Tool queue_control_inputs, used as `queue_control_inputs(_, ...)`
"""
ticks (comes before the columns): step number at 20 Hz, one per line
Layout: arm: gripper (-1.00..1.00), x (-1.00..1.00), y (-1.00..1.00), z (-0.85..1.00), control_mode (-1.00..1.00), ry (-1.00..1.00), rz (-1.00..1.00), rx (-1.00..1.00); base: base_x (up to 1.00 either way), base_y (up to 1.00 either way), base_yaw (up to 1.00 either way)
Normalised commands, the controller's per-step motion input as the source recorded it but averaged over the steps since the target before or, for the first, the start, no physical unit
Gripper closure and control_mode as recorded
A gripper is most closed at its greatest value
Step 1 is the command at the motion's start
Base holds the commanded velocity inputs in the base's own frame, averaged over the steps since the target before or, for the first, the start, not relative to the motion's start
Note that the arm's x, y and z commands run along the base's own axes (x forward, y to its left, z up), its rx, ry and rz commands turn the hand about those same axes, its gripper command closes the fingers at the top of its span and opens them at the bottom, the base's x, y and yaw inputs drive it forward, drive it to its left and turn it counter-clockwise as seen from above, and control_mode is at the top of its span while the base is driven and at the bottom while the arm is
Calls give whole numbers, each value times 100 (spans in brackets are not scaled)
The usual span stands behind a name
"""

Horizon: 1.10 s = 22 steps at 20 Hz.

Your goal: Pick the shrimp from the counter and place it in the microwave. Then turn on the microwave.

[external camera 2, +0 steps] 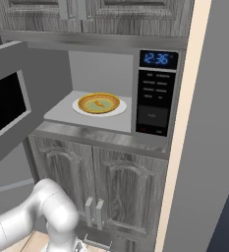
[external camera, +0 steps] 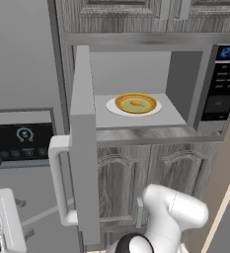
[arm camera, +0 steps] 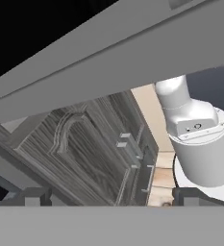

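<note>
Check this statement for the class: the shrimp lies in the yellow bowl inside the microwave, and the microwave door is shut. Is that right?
One detail is wrong: the microwave door is not shut but swung wide open to the left, as the right base view shows. The rest holds: the shrimp lies in the yellow bowl inside the microwave.

The microwave (external camera: 136, 89) stands open, its door (external camera: 84, 143) swung out to the left with the pale handle (external camera: 58, 180) sticking out to the left. Inside, the shrimp (external camera: 136, 104) lies in a yellow bowl (external camera: 135, 103) on a white plate (external camera: 112, 106). The keypad (external camera: 222, 84) sits at right. Grey cabinet doors (external camera: 136, 183) lie below; a dial panel (external camera: 21, 139) is at left.
</note>
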Motion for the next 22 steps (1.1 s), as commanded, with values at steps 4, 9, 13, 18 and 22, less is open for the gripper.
queue_control_inputs(4, -100, 0, -13, 7, -100, 0, 0, 0, 0, 0, 0)
queue_control_inputs(9, -100, 0, -14, 9, -100, 0, 0, 0, 0, 0, 0)
queue_control_inputs(13, -100, -4, -13, 9, -100, 0, 0, 0, 0, 0, 0)
queue_control_inputs(18, -100, -7, -12, 10, -100, 0, -2, 0, 0, 0, 0)
queue_control_inputs(22, -100, -3, -14, 13, -100, 5, -5, 0, 0, 0, 0)
